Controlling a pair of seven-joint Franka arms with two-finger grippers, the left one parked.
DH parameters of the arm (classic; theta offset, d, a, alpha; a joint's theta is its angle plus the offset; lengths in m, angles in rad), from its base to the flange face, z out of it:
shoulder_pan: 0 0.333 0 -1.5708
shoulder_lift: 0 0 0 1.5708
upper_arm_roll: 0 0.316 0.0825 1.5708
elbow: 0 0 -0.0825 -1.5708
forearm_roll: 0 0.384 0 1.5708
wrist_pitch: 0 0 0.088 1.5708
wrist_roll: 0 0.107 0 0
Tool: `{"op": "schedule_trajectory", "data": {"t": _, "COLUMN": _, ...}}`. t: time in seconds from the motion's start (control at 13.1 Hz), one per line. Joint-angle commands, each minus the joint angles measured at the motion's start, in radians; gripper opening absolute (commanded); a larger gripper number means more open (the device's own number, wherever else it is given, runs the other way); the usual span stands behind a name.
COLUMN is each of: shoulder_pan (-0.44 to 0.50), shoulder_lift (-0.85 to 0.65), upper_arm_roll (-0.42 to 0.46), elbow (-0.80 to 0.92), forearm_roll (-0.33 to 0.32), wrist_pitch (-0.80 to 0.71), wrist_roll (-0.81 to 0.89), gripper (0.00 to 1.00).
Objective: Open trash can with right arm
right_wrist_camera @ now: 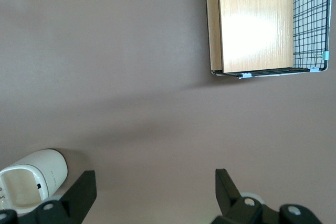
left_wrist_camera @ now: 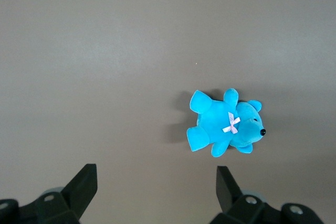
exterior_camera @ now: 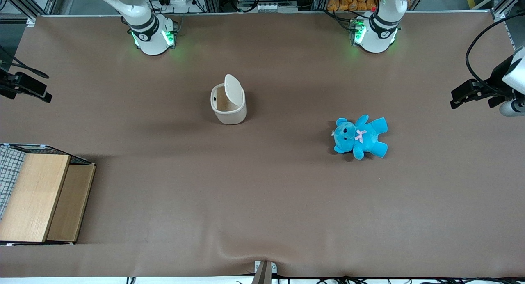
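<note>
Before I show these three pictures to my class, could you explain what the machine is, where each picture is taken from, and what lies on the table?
Two white robot arms are bolted to a brown table. One picture looks down from the front; the other two come from cameras on each arm's wrist. The working arm's gripper hangs open above the table between the trash can and the wooden box, holding nothing. On the table stand a cream trash can with its lid flipped up, a blue teddy lying toward the parked arm's end, and a wooden box with wire mesh.

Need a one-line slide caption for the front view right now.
Trash can stands mid-table with its lid flipped up; open gripper retracted at the working arm's end, teddy toward the parked arm's.
</note>
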Motion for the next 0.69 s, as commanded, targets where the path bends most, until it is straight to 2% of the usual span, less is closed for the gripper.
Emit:
{"op": "schedule_trajectory", "data": {"t": 0.0, "shoulder_pan": -0.012, "shoulder_lift": 0.001, "upper_arm_roll": 0.007, "elbow": 0.006, "forearm_roll": 0.000, "wrist_pitch": 0.001, "wrist_roll": -0.012, "gripper": 1.00}}
{"op": "schedule_trajectory", "data": {"t": 0.61, "shoulder_pan": -0.014, "shoulder_lift": 0.004, "upper_arm_roll": 0.007, "elbow": 0.007, "forearm_roll": 0.000, "wrist_pitch": -0.002, "wrist_roll": -0.012, "gripper": 1.00}}
